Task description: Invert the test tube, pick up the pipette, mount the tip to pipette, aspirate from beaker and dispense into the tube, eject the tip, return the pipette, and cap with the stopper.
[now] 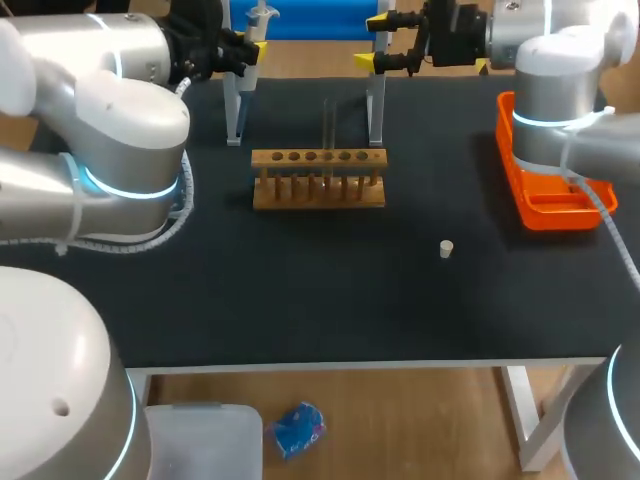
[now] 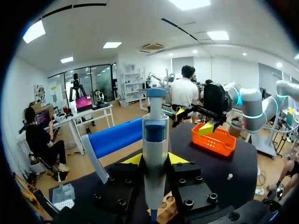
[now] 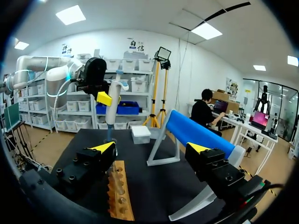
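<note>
My left gripper (image 1: 238, 52) is at the table's far edge, shut on a white and blue pipette (image 1: 259, 22) that it holds upright. In the left wrist view the pipette (image 2: 155, 149) stands between the yellow tips of the left gripper (image 2: 155, 159). My right gripper (image 1: 372, 42) hangs open and empty, facing it near the stand's other leg; its own view shows the right gripper (image 3: 152, 148) with tips wide apart and the pipette (image 3: 112, 100) ahead. A clear test tube (image 1: 328, 135) stands upright in the wooden rack (image 1: 318, 178). A small white stopper (image 1: 446, 249) lies on the black mat.
A blue roller on a grey stand (image 1: 376, 105) spans the far edge behind the rack. An orange tray (image 1: 545, 195) sits at the right edge under my right arm. A white box (image 3: 140, 134) rests at the far end of the table.
</note>
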Controlling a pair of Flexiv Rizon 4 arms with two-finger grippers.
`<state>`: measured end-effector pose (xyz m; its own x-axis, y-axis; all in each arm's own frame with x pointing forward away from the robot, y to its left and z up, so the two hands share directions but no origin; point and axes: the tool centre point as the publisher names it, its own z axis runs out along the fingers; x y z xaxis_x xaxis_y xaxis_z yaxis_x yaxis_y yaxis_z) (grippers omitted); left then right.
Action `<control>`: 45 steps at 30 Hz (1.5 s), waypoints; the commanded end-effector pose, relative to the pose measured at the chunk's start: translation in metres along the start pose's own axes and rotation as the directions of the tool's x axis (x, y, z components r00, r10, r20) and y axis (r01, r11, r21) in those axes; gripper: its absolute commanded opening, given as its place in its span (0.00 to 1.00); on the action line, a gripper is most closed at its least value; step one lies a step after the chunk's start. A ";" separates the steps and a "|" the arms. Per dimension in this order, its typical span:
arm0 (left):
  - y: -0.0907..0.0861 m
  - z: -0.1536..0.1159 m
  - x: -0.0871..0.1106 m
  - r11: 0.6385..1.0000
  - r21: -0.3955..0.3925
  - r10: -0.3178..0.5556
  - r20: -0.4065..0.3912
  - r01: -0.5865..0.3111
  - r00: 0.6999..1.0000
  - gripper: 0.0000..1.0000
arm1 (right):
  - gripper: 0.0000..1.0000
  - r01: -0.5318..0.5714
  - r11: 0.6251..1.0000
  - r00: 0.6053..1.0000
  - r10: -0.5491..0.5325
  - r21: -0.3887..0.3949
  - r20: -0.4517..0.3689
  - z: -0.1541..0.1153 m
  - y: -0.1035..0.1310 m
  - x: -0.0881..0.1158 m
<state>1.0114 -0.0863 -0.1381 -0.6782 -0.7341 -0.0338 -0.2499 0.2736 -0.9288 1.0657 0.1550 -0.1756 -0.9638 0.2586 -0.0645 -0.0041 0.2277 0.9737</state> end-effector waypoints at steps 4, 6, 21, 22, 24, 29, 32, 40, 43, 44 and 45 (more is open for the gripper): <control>0.000 0.006 -0.013 1.000 -0.021 -0.009 0.042 0.010 0.999 0.00 | 1.00 0.000 1.000 1.000 0.000 0.000 0.000 0.000 0.000 0.000; -0.002 0.013 -0.022 1.000 -0.020 0.003 0.066 -0.002 0.998 0.00 | 1.00 0.000 1.000 1.000 0.000 0.000 0.000 0.000 0.000 0.000; -0.014 0.039 -0.066 0.996 -0.022 -0.069 0.327 0.081 0.942 0.00 | 1.00 0.000 1.000 1.000 0.000 0.000 0.000 0.000 0.000 0.000; -0.014 0.040 -0.066 0.996 -0.030 -0.071 0.345 0.086 0.936 0.00 | 1.00 0.000 1.000 1.000 0.000 0.000 0.000 0.000 0.000 0.000; -0.014 0.042 -0.065 0.995 -0.023 -0.085 0.353 0.100 0.932 0.00 | 1.00 0.000 1.000 1.000 0.000 0.000 0.000 0.000 0.000 0.000; -0.006 0.049 -0.071 0.989 -0.037 -0.118 0.393 0.144 0.912 0.00 | 1.00 0.000 1.000 1.000 0.000 0.000 0.000 0.000 0.000 0.000; -0.001 0.053 -0.078 0.985 -0.040 -0.138 0.408 0.169 0.902 0.00 | 1.00 0.000 1.000 1.000 0.000 0.000 0.000 0.000 0.000 0.000; 0.004 0.069 -0.096 0.975 -0.047 -0.175 0.444 0.218 0.879 0.00 | 1.00 0.000 1.000 1.000 0.000 0.000 0.000 0.000 0.000 0.000; 0.003 0.075 -0.100 0.973 -0.063 -0.168 0.469 0.222 0.867 0.00 | 1.00 0.000 1.000 1.000 0.000 0.000 0.000 0.000 0.000 0.000; 0.003 0.077 -0.101 0.972 -0.061 -0.170 0.473 0.225 0.864 0.00 | 1.00 0.000 1.000 1.000 0.000 0.000 0.000 0.000 0.000 0.000; 0.003 0.079 -0.102 0.972 -0.061 -0.171 0.474 0.226 0.864 0.00 | 1.00 0.000 1.000 1.000 0.000 0.000 0.000 0.000 0.000 0.000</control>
<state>1.1248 -0.0520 -0.1674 -0.2445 -0.9692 -0.0293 -0.4271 0.1348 -0.8941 1.0657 0.1550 -0.1756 -0.9638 0.2586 -0.0645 -0.0041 0.2277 0.9737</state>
